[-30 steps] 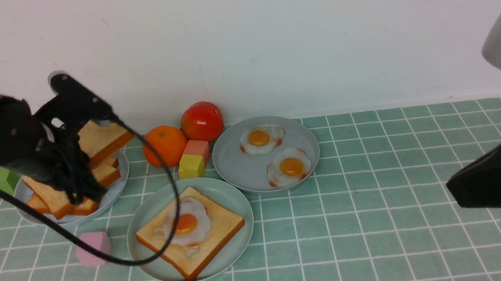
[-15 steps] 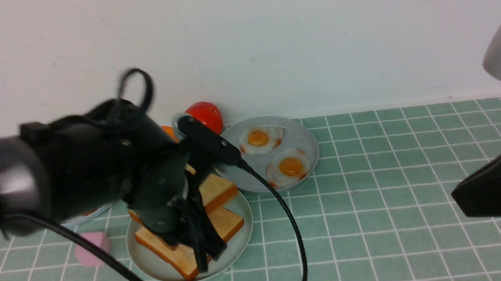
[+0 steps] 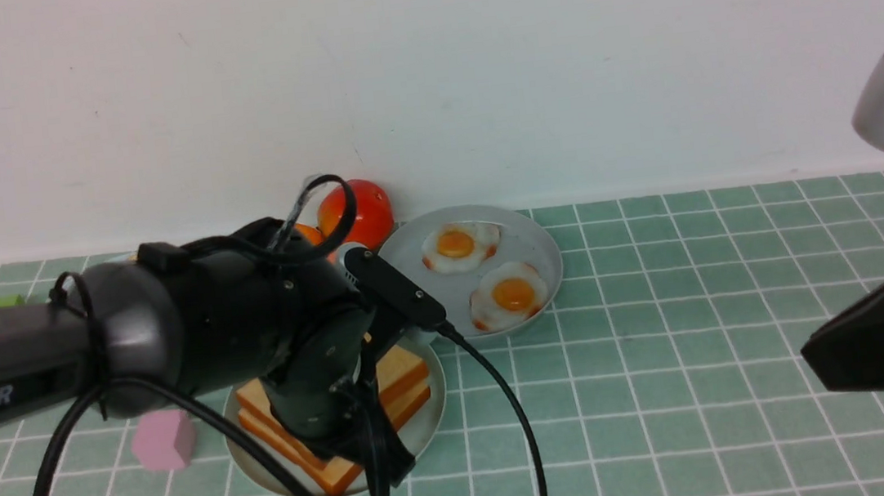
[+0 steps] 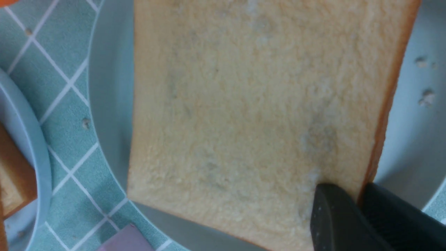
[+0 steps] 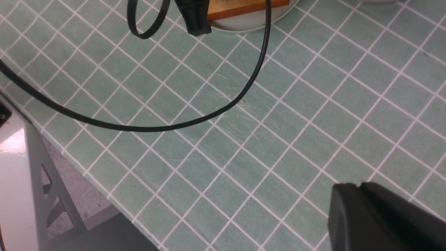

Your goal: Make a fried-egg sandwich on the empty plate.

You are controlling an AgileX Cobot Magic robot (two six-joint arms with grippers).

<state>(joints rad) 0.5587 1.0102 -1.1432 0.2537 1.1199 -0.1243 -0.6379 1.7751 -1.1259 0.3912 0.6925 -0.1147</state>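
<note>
Two toast slices (image 3: 407, 383) on the plate (image 3: 427, 434) — left fingers (image 4: 352, 202) pinch top slice (image 4: 244, 115); right fingers (image 5: 362, 212) unclear.

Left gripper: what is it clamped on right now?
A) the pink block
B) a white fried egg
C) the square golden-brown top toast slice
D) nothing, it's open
C: in the left wrist view the left gripper has its black fingers pinching one edge of the square golden-brown top toast slice, above the round pale mint-green plate.
</note>
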